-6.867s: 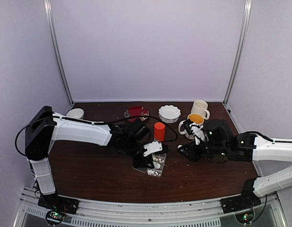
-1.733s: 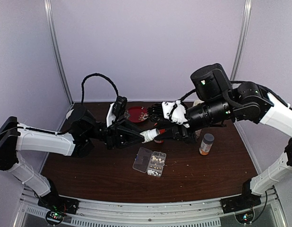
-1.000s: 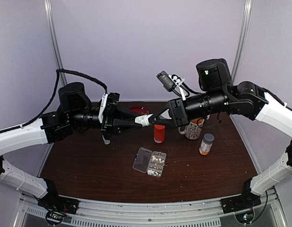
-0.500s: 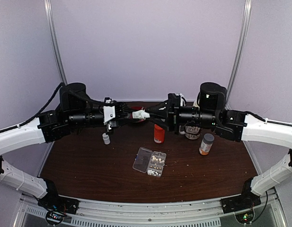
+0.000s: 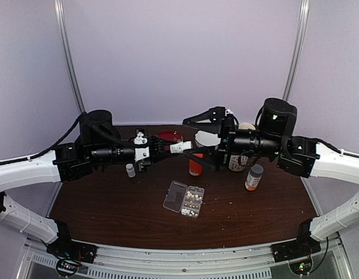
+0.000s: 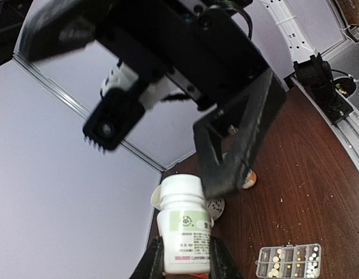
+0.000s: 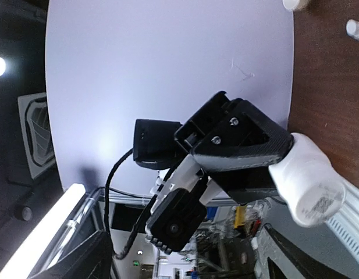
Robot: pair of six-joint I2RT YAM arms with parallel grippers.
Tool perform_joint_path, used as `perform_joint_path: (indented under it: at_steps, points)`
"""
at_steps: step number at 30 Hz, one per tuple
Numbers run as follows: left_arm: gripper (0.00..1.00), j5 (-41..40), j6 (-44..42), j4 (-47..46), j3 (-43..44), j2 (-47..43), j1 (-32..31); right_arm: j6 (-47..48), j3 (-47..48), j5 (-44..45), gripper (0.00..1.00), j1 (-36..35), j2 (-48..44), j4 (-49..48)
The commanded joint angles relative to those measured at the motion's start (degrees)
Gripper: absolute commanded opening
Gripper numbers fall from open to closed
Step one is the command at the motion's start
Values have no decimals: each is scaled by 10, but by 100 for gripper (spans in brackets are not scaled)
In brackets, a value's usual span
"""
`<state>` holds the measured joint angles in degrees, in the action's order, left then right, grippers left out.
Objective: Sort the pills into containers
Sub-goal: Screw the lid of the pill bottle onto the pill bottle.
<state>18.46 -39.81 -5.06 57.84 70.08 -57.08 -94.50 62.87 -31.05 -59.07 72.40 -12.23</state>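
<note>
My left gripper (image 5: pixel 167 149) is shut on a small white bottle (image 5: pixel 177 148), held level above the table's far middle. In the left wrist view the capped bottle (image 6: pixel 182 229) stands up between the pads of the left gripper (image 6: pixel 185 264). My right gripper (image 5: pixel 187 138) faces it, jaws wide open on either side of the cap end and not touching it. The right wrist view shows the bottle (image 7: pixel 307 186) ahead of the right gripper (image 7: pixel 185 264). The clear pill organizer (image 5: pixel 184 199) lies open on the table below, with pills (image 5: pixel 194 200) in its cells (image 6: pixel 288 260).
An orange bottle (image 5: pixel 195 165) stands under the grippers. A tiny white bottle (image 5: pixel 130 170) stands on the left, an amber bottle with a grey cap (image 5: pixel 254 177) on the right. A red plate (image 5: pixel 167 136), white bowl (image 5: pixel 206 138) and mugs (image 5: pixel 246 127) line the back.
The right gripper's jaws, closed on the bottle's cap end before, have sprung wide open. Both arms came much higher and the right moved toward the middle. The left keeps the bottle.
</note>
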Motion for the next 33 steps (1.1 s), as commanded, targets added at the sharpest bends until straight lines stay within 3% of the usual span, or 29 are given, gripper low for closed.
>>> perform_joint_path:
  at_steps: [1, 4, 7, 8, 10, 13, 18, 21, 25, 33]
  points:
    - [0, 2, 38, -44, -31, -22, 7, 282, -8, 12, 93, 11, -69, 141]
    - [0, 21, 67, -62, -43, -30, 9, 450, 3, -22, 94, 20, -73, 189]
    - [0, 47, 110, -87, -51, -32, 9, 684, 78, -37, 88, 17, -53, 328]
    - [0, 62, 130, -97, -54, -32, 9, 822, 107, -8, 85, 10, -47, 406]
    - [0, 85, 162, -121, -60, -30, 9, 1005, 124, 84, 85, -7, -53, 461]
    - [0, 108, 202, -150, -65, -25, 8, 1187, 84, 151, 85, -13, -80, 418]
    - [0, 132, 236, -151, -62, -20, 9, 1441, -22, 95, 80, -13, -130, 294]
    - [0, 134, 241, -150, -63, -22, 9, 1510, -28, 77, 77, -13, -134, 252]
    - [0, 139, 249, -155, -63, -20, 8, 1559, 11, 83, 70, -18, -113, 283]
    - [0, 175, 265, -150, -51, -3, 8, 1613, 39, 109, 68, -19, -101, 308]
